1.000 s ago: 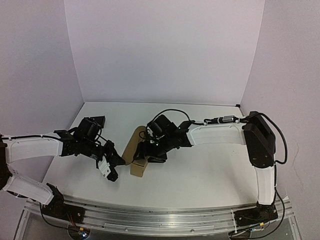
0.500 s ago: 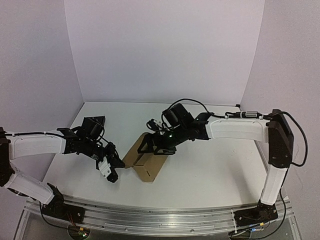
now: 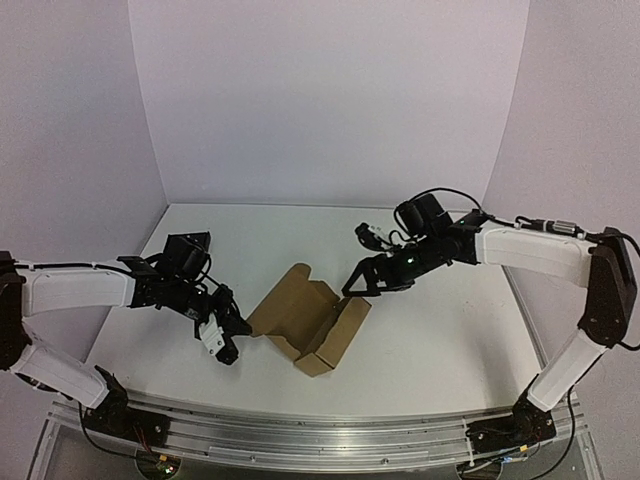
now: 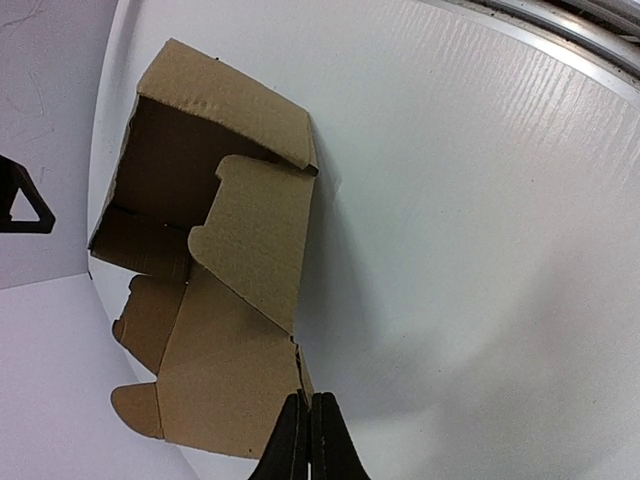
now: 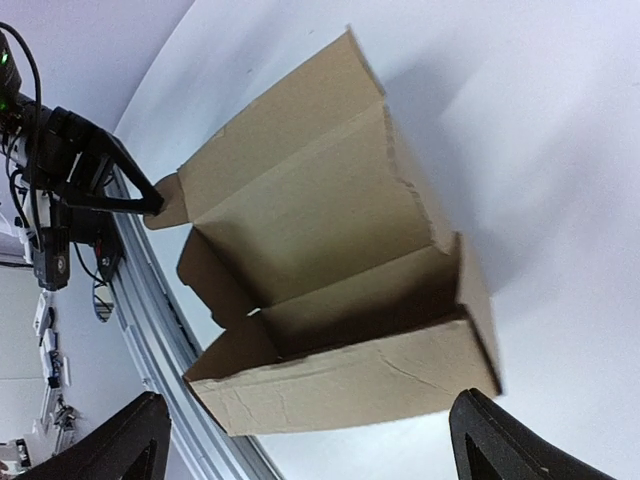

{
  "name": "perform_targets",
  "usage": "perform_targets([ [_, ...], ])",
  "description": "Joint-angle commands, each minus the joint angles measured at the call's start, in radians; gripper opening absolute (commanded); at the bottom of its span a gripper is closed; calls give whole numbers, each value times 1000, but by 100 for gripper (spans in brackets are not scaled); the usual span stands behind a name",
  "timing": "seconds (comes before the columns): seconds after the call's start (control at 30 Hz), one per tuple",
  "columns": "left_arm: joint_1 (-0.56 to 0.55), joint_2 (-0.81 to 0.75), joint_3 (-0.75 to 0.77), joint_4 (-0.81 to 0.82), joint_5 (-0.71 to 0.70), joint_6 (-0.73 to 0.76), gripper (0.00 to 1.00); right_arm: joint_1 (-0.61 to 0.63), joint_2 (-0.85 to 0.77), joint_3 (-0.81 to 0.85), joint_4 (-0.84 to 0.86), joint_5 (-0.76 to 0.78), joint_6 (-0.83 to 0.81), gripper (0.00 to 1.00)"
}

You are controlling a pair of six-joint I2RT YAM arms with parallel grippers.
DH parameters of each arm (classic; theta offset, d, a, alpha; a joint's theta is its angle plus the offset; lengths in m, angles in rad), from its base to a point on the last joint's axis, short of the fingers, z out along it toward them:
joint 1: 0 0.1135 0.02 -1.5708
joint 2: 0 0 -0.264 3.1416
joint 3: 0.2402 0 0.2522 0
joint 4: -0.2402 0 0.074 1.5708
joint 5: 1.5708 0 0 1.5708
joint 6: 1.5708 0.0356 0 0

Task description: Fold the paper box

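Note:
The paper box (image 3: 310, 325) is brown cardboard, half formed and open-topped, lying on the white table between the arms. Its lid panel and side flaps stand open in the left wrist view (image 4: 240, 250) and the right wrist view (image 5: 330, 290). My left gripper (image 3: 240, 327) is shut on the corner of the box's left flap (image 4: 305, 395); its fingers (image 5: 140, 195) show pinching that flap. My right gripper (image 3: 372, 288) is open wide and empty. It hovers above and to the right of the box, apart from it.
The aluminium rail (image 3: 320, 430) runs along the table's near edge and shows in the left wrist view (image 4: 570, 25). Pale walls close the back and both sides. The right arm's cable (image 3: 445, 195) loops above its wrist.
My right gripper has let go of the box and drawn back up and to the right, jaws open. The box has spread open and settled flatter on the table. My left gripper has barely moved.

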Motion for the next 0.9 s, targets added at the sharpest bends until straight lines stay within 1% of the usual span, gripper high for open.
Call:
perform_targets([
  [0.0, -4, 10, 25, 49, 6, 213, 0, -83, -116, -1, -153, 69, -187, 98],
  [0.07, -4, 18, 35, 45, 4, 218, 0, -90, -137, -43, -191, 96, -280, 98],
  [0.13, -4, 26, 40, 45, -6, 221, 0, -91, -171, -120, -190, 123, -408, 98],
  [0.17, -4, 29, 41, 45, -11, 224, 0, -91, -185, -162, -189, 139, -488, 98],
  [0.23, -4, 30, 40, 44, -18, 231, 0, -91, -194, -249, -184, 166, -703, 98],
  [0.3, -4, 30, 38, 43, -15, 238, 0, -91, -167, -295, -130, 214, -817, 98],
  [0.37, -4, 32, 36, 46, -14, 247, 0, -91, -123, -321, -27, 246, -891, 98],
  [0.43, -4, 35, 34, 56, -10, 256, 0, -91, -76, -337, 143, 267, -877, 98],
  [0.53, -4, 36, 32, 82, 4, 270, 0, -91, -3, -324, 377, 207, -797, 98],
  [0.73, -4, 43, 27, 156, 57, 312, 0, -90, 172, -197, 513, 50, -692, 98],
  [0.87, -5, 47, 13, 214, 118, 342, 0, -89, 216, -148, 557, -44, -653, 98],
])
